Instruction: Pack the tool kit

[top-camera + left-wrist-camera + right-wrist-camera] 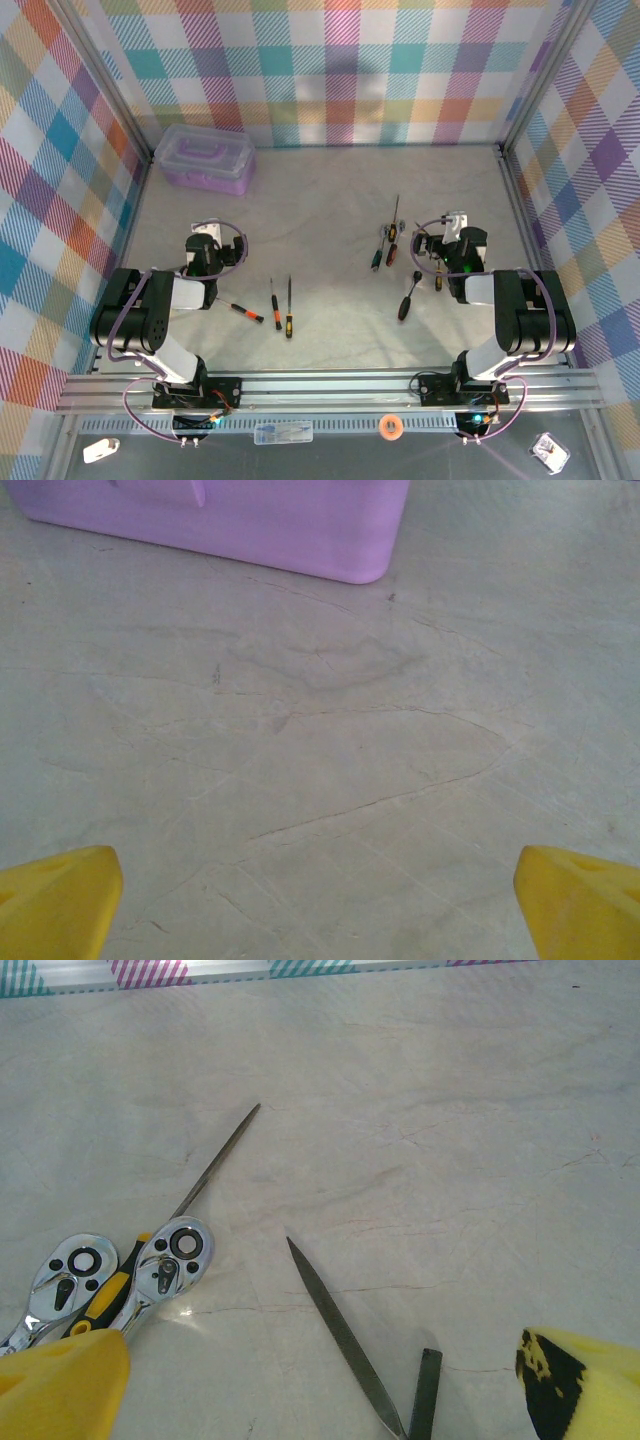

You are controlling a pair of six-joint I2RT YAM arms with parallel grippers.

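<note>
One small lilac-purple plastic case with a clear lid [205, 160] sits closed in the far left corner of the grey table [320, 190]. Three thin orange- or yellow-handled screwdrivers [275, 318] lie by my left gripper [205, 232], and more slim tools [392, 250] lie beside my right gripper [455, 222]. Both arms are folded low, jaws spread wide, holding nothing.

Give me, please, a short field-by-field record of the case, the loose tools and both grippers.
case: lilac case, lid down, far left corner of the table
left tools: three screwdrivers lying loose beside the left arm
right tools: mixed tools lying loose by the right arm, two chrome ratchet heads among them
left gripper: open, empty, facing the case
right gripper: open, empty, near the mixed tools
</note>
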